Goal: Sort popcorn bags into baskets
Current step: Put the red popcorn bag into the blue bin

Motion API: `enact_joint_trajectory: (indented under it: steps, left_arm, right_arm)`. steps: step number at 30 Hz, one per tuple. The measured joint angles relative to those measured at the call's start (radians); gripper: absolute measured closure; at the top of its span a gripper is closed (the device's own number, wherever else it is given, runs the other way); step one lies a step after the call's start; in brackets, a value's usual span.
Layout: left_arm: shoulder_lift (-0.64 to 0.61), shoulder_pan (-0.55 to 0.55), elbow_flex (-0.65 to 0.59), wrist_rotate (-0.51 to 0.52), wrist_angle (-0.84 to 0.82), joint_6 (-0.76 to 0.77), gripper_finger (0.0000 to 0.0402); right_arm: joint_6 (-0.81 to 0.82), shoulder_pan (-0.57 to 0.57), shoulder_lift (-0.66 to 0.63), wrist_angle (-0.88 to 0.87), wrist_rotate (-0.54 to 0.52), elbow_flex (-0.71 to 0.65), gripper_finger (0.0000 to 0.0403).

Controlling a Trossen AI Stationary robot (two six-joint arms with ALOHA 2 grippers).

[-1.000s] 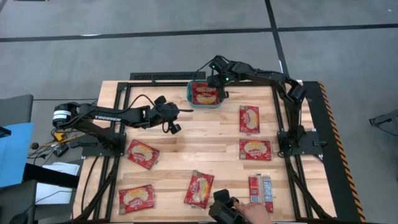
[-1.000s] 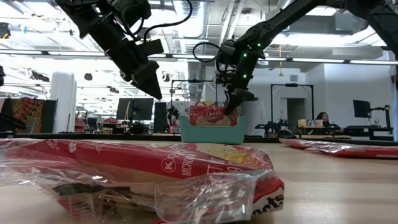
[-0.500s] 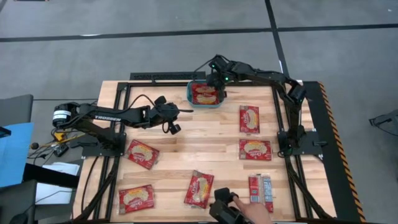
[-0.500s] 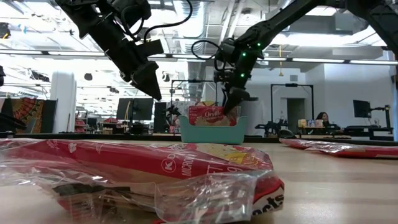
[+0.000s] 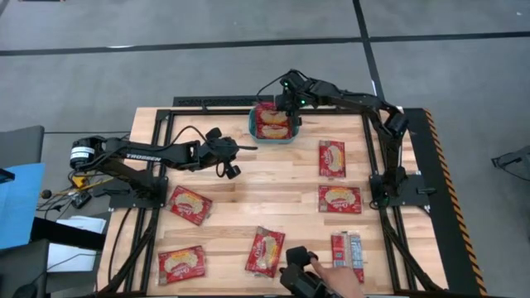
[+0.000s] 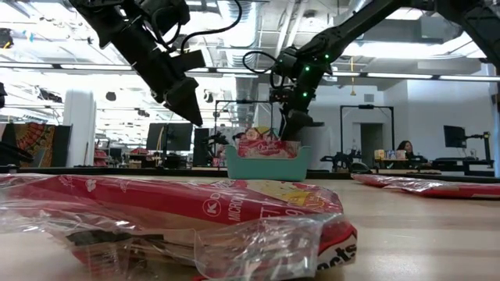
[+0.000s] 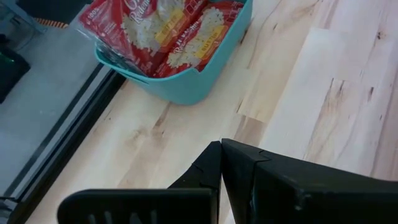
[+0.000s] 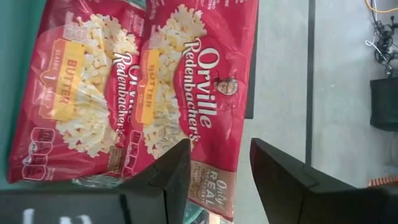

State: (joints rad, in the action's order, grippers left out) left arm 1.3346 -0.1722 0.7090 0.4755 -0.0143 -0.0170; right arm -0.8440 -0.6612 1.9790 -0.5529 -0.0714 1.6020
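Right gripper [image 5: 290, 114] above teal basket [image 5: 273, 137], fingers [image 8: 168, 177] spread, released, gripping nothing. Popcorn bag [image 8: 186, 93] just beyond fingertips, lying in basket, top edge overhanging far rim, likely because bag sits on another packet [image 8: 81, 93] and leans there. Left gripper [image 5: 230, 170] waits over bare tabletop [image 5: 273, 190], fingers clenched, empty. Six bags on tabletop well apart from both grippers, judged unsorted.

The popcorn bags [image 8: 143, 93] read "Orville Redenbacher's", "BUTTER" and "CLASSIC"; the left arm [image 5: 141, 154] reads "TROSSEN"

Dark jointed arms, black cables
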Motion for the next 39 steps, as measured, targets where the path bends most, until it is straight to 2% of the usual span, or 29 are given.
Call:
enact_joint_trajectory:
  steps: [4,9,14,18,20,25,29,36,39]
  left_arm:
    - [-0.001,0.000,0.000,0.001,-0.045,0.001,0.0401]
    - [-0.048,0.000,0.000,0.001,-0.201,0.054,0.0395]
    - [-0.175,0.004,0.000,-0.013,-0.428,0.175,0.0357]
    - [-0.294,0.004,-0.001,-0.111,-0.617,0.328,0.0309]
    - [-0.343,0.012,-0.026,-0.162,-0.655,0.402,0.0280]
    - [-0.396,0.057,-0.136,-0.280,-0.678,0.572,0.0208]
    - [-0.390,0.110,-0.205,-0.425,-0.654,0.617,0.0169]
    - [-0.386,0.265,-0.230,-0.418,-0.484,0.627,0.0157]
    - [-0.386,0.353,-0.230,-0.417,-0.459,0.570,0.0157]
  right_arm:
    - [0.003,0.014,-0.022,0.001,-0.053,-0.001,0.0228]
    - [0.084,0.021,-0.097,0.013,-0.052,-0.001,0.0235]
    - [0.329,0.010,-0.182,0.014,0.096,-0.024,0.0245]
    - [0.474,0.025,-0.237,0.039,0.237,-0.098,0.0257]
    - [0.518,0.054,-0.267,0.094,0.267,-0.155,0.0264]
    - [0.634,0.153,-0.336,0.257,0.276,-0.317,0.0277]
    - [0.724,0.245,-0.393,0.379,0.276,-0.448,0.0279]
    - [0.836,0.417,-0.432,0.597,0.258,-0.647,0.0272]
    - [0.864,0.480,-0.418,0.690,0.255,-0.695,0.0269]
